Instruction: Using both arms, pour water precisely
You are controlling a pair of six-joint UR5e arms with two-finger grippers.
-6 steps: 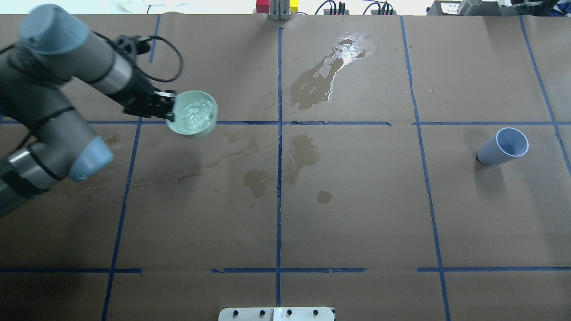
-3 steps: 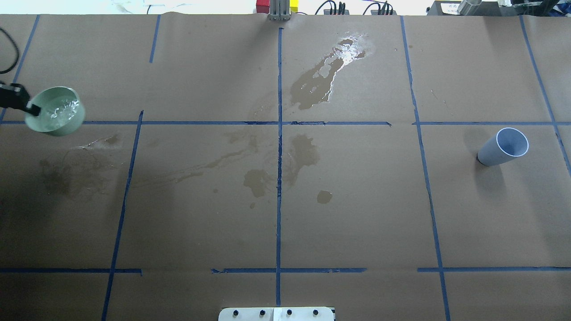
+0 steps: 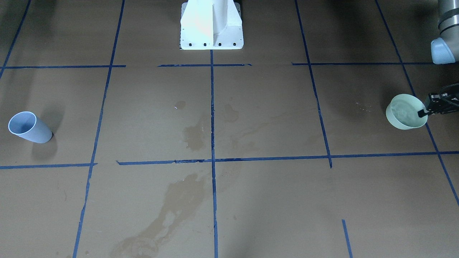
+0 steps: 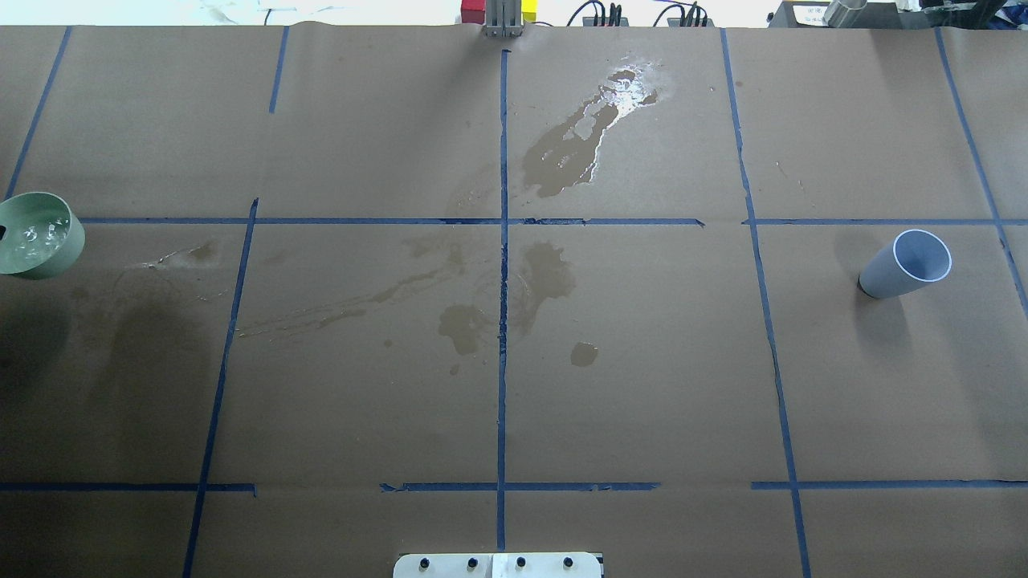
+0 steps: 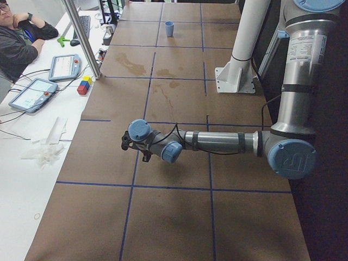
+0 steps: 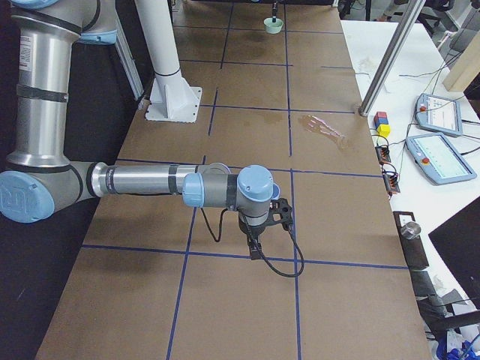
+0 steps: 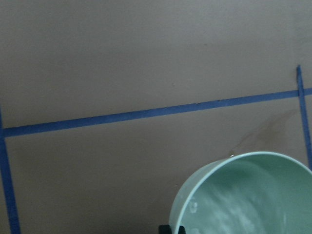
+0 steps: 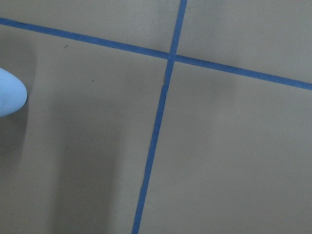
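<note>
My left gripper (image 3: pixel 422 113) is shut on the rim of a pale green bowl (image 3: pixel 405 111) and holds it at the table's left end. The bowl also shows at the left edge of the overhead view (image 4: pixel 36 235) and in the left wrist view (image 7: pixel 243 195). Water (image 4: pixel 38 233) glints and ripples inside it. A light blue cup (image 4: pixel 907 265) stands alone at the table's right side, near my right gripper. My right arm (image 6: pixel 217 187) reaches over the table near its right end. Its gripper (image 6: pixel 259 241) points down with nothing below it, and it is open.
The brown paper cover carries blue tape grid lines. A glossy spill (image 4: pixel 594 128) lies at the far middle and darker wet stains (image 4: pixel 482 313) lie around the centre. The white pedestal (image 3: pixel 211 25) stands at the robot's side. An operator (image 5: pixel 16 38) with tablets sits along the far side.
My left arm has swung the bowl of water far to the left, from left of centre to the table's left edge. The arm has left the overhead view. The cup has not moved.
</note>
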